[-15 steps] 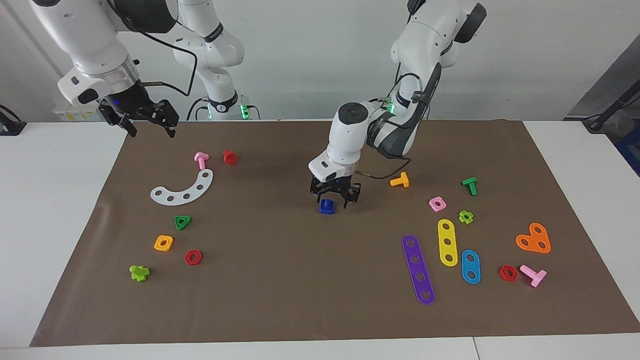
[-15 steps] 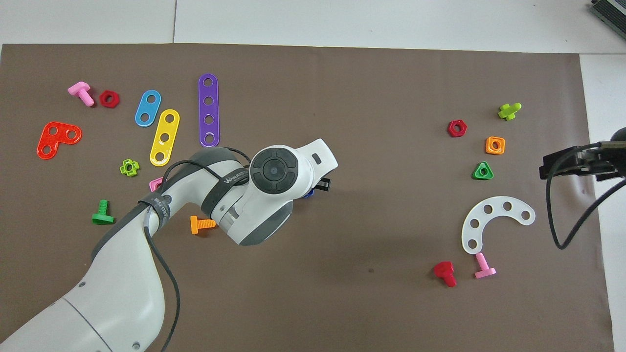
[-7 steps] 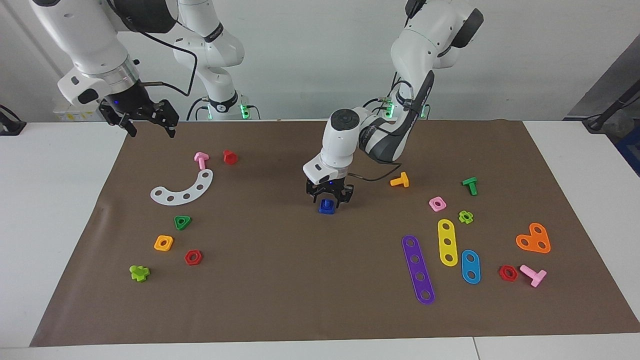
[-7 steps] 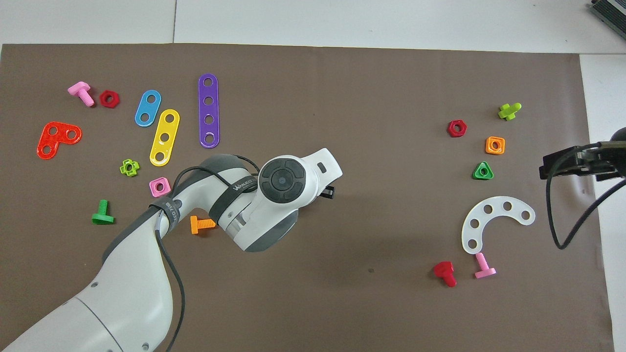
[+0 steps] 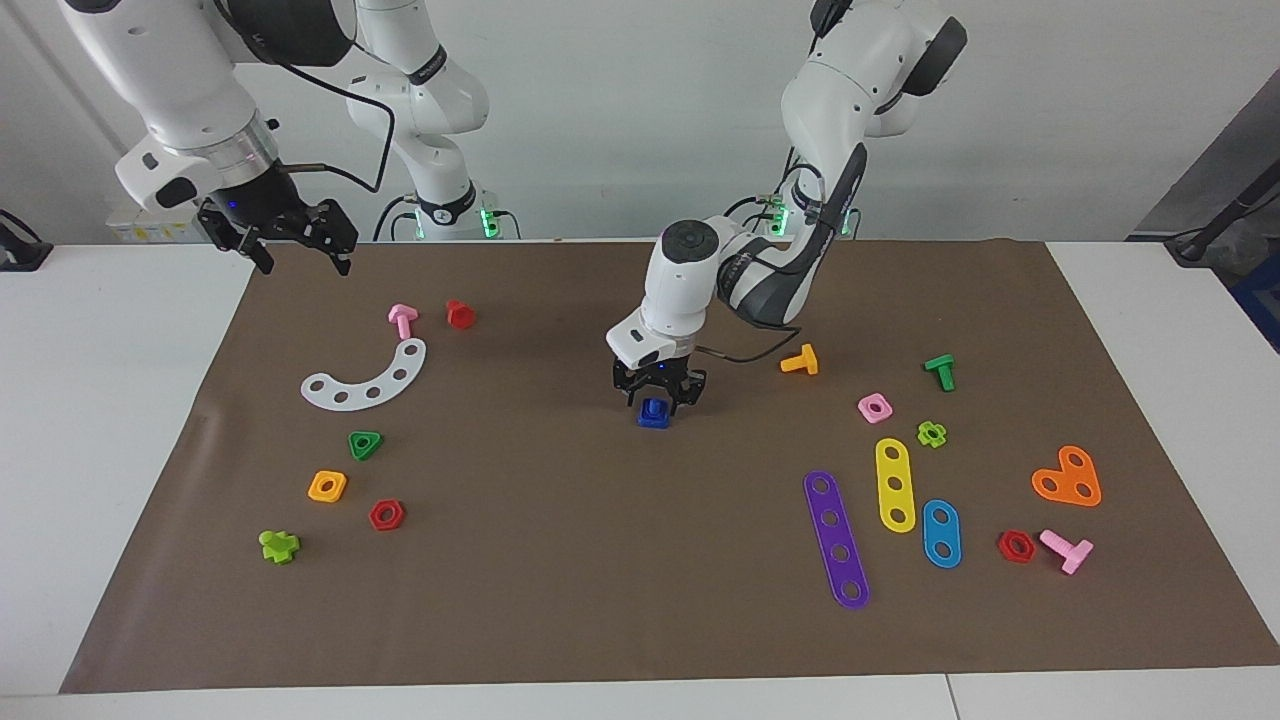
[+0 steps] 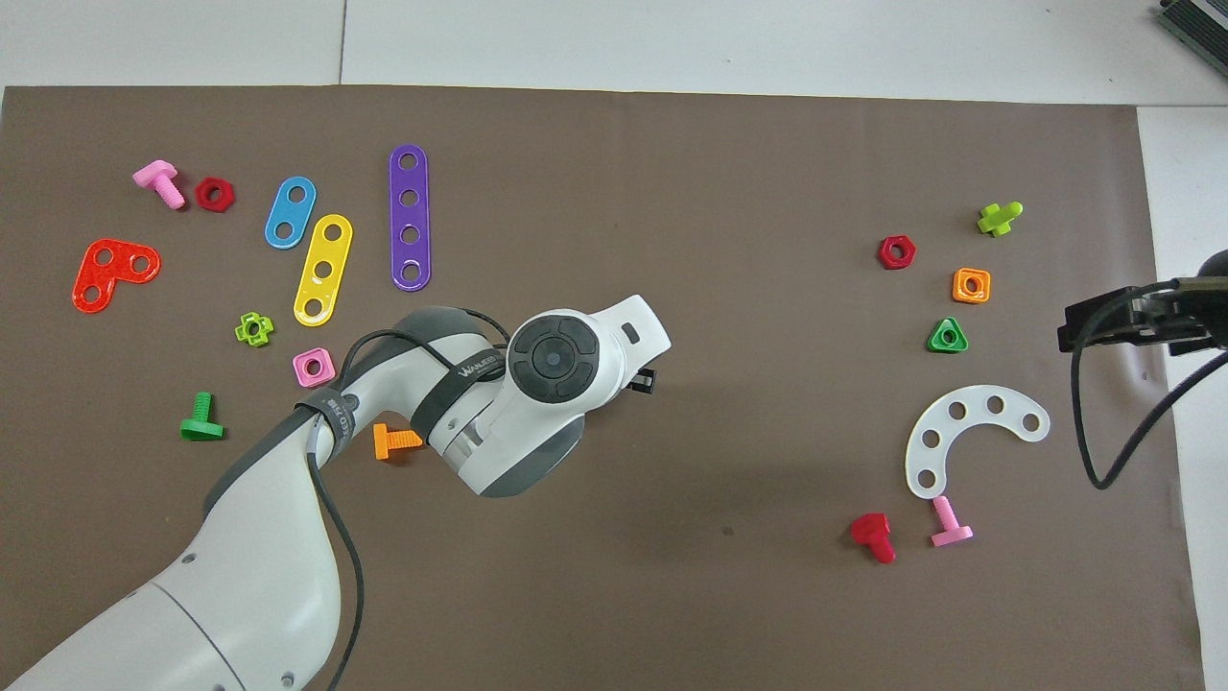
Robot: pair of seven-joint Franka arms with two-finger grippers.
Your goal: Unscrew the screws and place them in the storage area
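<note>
Facing view: the left gripper [image 5: 658, 393] stands low over the dark-blue bolt [image 5: 653, 413], which sits mid-mat on the brown surface [image 5: 600, 560]. Over the last second the gripper has shifted slightly toward the right arm's end and its fingers have drawn in to straddle the bolt's upright shaft; whether they clamp it cannot be told. This suggests unscrewing is about to begin. The right gripper [image 5: 292, 238], fingers apart, waits high over the mat's side edge near its own base. No container appears; loose parts lie directly on the mat.

Overhead view: the left arm's wrist hides the bolt.
</note>
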